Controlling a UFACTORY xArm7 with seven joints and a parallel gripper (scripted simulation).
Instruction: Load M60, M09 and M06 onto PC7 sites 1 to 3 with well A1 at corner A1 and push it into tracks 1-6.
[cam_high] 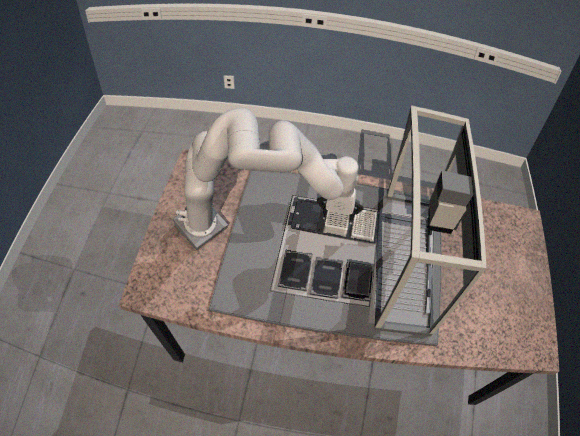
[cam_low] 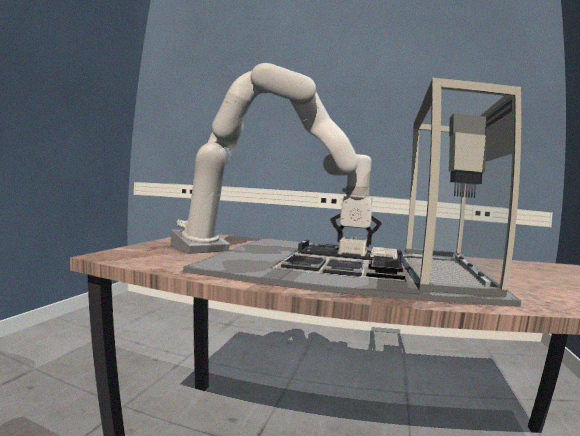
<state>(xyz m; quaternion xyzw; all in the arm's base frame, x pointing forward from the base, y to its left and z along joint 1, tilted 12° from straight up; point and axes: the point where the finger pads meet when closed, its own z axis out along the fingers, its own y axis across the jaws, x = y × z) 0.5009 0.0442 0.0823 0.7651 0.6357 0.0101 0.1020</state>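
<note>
Tool [cam_low: 355,239]: fingers spread wide, gripping nothing, straddling the tall pale block.
M09 deep-well block [cam_high: 336,222]: on carrier PC7 [cam_high: 304,216], middle site; judged rigid, bulkiest of the plates; best taken across opposite side walls.
White plate [cam_high: 364,224]: on the site nearest the rails [cam_high: 402,270]; likely light, thin-walled.
Dark plate [cam_high: 358,279]: in the nest nearest the rails.
Top view: shows site order and nest contents.
Exterior view: shows finger spread and block height on the counter [cam_low: 150,265].
</note>
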